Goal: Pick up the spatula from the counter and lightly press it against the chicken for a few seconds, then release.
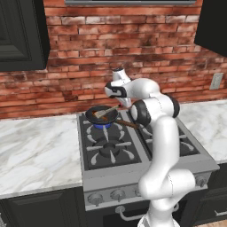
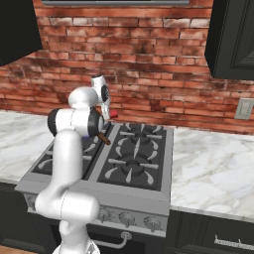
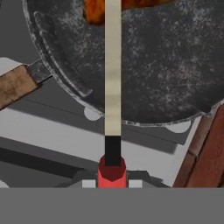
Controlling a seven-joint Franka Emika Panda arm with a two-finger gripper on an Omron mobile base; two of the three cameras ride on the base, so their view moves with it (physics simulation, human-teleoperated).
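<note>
One spatula (image 3: 112, 65), tip toward chicken (image 3: 94, 11).

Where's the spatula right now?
The spatula, held in the claw, runs over the pan to the chicken, above the back-left burner in the left base view.

Red brick wall (image 1: 133, 44) running full width behind range. White-grey marble ctr (image 1: 35, 150) stretching both sides of black gas range (image 1: 108, 150), grates sitting over burners, blue flame (image 1: 102, 126) burning at rear L burner. Dark upper cabs (image 1: 20, 35) hanging at top corners. Grey hood edge (image 1: 131, 1) showing overhead. Outlet plate (image 2: 244, 108) sitting on brick, R side. Knobs (image 1: 117, 194) lining range front, oven handle (image 2: 116, 243) curving below. Dark lower cabs (image 1: 40, 208) standing under ctr. Light falling soft, even.
</note>
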